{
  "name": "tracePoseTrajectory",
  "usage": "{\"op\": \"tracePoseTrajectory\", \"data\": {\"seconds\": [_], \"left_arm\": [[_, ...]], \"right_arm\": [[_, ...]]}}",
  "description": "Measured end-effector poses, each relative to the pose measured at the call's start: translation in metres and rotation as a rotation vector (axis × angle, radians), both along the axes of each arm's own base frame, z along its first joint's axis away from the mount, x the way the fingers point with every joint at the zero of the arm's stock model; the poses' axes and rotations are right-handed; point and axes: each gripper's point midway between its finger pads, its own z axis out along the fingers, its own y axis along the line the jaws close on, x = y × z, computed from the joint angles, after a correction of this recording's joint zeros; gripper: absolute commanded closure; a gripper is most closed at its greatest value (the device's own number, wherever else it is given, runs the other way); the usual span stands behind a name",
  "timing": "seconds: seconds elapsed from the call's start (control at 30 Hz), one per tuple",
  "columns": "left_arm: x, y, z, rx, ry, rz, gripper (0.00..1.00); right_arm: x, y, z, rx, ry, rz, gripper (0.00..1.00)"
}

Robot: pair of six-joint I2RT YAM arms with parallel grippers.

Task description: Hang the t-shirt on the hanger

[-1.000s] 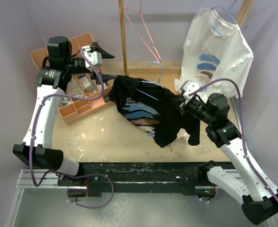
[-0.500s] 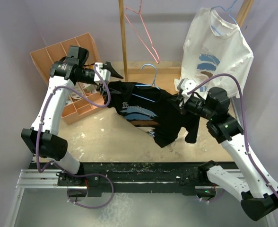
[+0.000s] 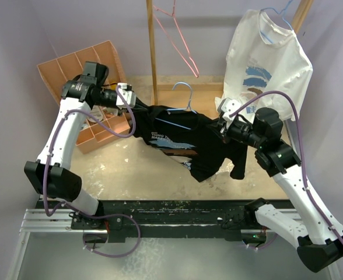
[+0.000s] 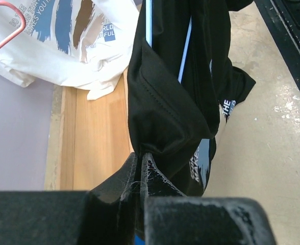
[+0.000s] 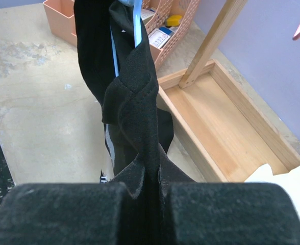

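Black t-shirt (image 3: 183, 137) is light, limp, sagging on blue wire hanger (image 5: 138, 23); grip by shoulders, where left fingers (image 4: 117, 186) and right fingers (image 5: 68, 209) are both pinched shut on cloth.

Black t-shirt (image 4: 165, 102): white capitals on the chest print. In the left wrist view "THE" reads clearly on a hanging fold, and what looks like "MAKES" runs sideways lower down. From the top view the lines are too small to read. White t-shirt (image 4: 89, 56): blue capitals beside its striped graphic, partly readable as "…RLD" over "…RFUL", the rest creased or cut off. Packets (image 5: 160, 35) in the orange tray (image 5: 183, 18): printed labels, illegible.
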Motion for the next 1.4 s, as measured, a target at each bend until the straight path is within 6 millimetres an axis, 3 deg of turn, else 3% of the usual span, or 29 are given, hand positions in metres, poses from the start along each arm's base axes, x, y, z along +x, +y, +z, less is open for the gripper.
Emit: {"op": "tracePoseTrajectory", "data": {"seconds": [0.37,0.67,0.83,1.07,1.4], "left_arm": [[-0.011,0.013,0.016,0.002,-0.061,0.148,1.00],[0.026,0.022,0.026,-0.033,-0.044,0.363,1.00],[0.026,0.020,0.030,-0.063,0.008,0.383,1.00],[0.019,0.008,0.038,-0.111,0.070,0.361,1.00],[0.015,-0.042,0.033,-0.138,0.171,0.290,1.00]], "right_arm": [[0.010,-0.014,0.010,0.013,-0.045,-0.108,1.00],[0.032,-0.024,0.001,-0.016,-0.029,-0.212,1.00],[0.037,-0.030,0.004,-0.013,-0.044,-0.258,1.00],[0.035,-0.030,0.015,0.018,-0.085,-0.256,1.00],[0.033,-0.022,0.014,0.040,-0.088,-0.216,1.00]]}}
